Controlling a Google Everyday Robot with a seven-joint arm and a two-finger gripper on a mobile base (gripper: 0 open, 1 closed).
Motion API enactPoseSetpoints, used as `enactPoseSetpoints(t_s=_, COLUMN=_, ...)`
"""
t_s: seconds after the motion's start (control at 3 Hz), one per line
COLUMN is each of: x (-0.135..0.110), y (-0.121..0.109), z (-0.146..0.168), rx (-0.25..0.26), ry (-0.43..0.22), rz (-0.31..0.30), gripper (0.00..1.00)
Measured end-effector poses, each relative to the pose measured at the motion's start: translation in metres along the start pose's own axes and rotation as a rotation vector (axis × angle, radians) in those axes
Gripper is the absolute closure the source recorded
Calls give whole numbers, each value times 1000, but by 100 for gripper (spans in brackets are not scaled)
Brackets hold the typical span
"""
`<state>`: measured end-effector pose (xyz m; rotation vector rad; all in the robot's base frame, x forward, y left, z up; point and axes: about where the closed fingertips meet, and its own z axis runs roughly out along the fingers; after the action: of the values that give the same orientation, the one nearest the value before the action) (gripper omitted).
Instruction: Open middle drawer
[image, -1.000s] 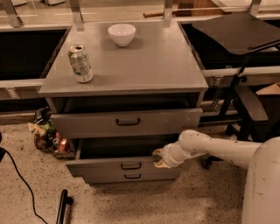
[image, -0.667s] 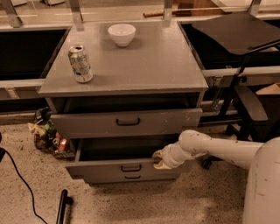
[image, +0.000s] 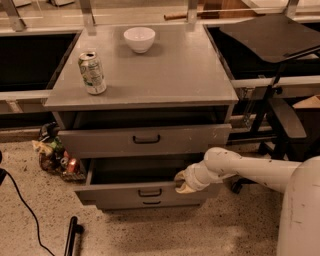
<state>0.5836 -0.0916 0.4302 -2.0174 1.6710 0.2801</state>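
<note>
The middle drawer (image: 112, 193) of the grey cabinet (image: 160, 75) stands pulled out, its dark inside showing. Its low grey front carries a small black bar handle (image: 150, 192) at centre. My gripper (image: 181, 183) is at the top edge of this front, to the right of the handle, touching the rim. My white arm (image: 250, 170) reaches in from the right. The taller top drawer (image: 100, 142) above is also pulled out a little. The smallest bottom front (image: 125, 203) shows just beneath the middle drawer.
A drink can (image: 92, 73) and a white bowl (image: 139, 39) stand on the cabinet top. A pile of rubbish (image: 55, 155) lies left of the cabinet. A black cable (image: 20, 200) and a black rod (image: 71, 235) lie on the floor. A black stand and chair (image: 280, 115) are to the right.
</note>
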Motion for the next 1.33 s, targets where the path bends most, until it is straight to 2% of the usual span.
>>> enactPoseSetpoints(t_s=0.33, x=0, y=0, z=0, rx=0, ry=0, rz=0, gripper=15)
enactPoseSetpoints(t_s=0.67, x=0, y=0, z=0, rx=-1, ry=0, rz=0, gripper=0)
enactPoseSetpoints(t_s=1.0, x=3, y=10, z=5, rx=-33, ry=11, rz=31, gripper=0)
enactPoseSetpoints(t_s=1.33, x=9, y=33, z=10, rx=-102, ry=27, rz=102, gripper=0)
